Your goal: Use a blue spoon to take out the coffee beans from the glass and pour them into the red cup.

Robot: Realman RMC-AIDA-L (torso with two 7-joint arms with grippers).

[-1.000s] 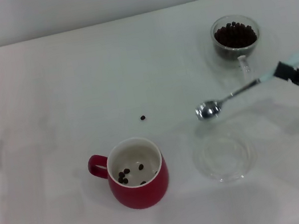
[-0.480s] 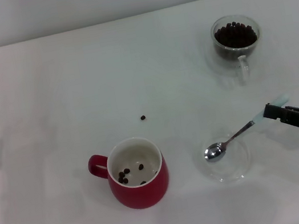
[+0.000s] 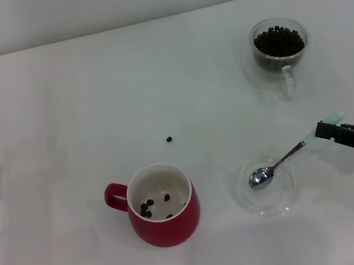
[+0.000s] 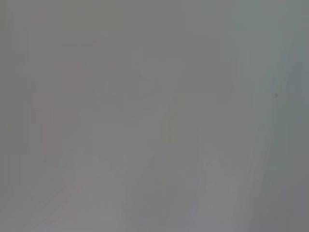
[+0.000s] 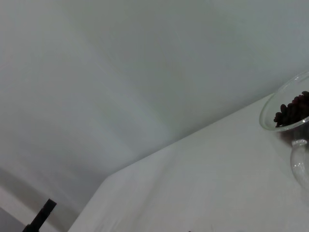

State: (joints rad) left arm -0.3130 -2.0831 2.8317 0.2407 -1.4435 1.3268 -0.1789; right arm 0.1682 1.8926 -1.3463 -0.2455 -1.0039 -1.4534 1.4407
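Now right gripper (image 3: 327,130), black, clamped on pale-blue handle of metal-bowled blue spoon (image 3: 274,167); spoon bowl lies in flat clear glass saucer (image 3: 242,193) on white tabletop (image 3: 57,112). Deep red cup (image 3: 164,205) left of saucer holds few coffee beans (image 3: 150,206). Clear glass mug (image 3: 279,44) far right, bean-filled. Left gripper unseen.
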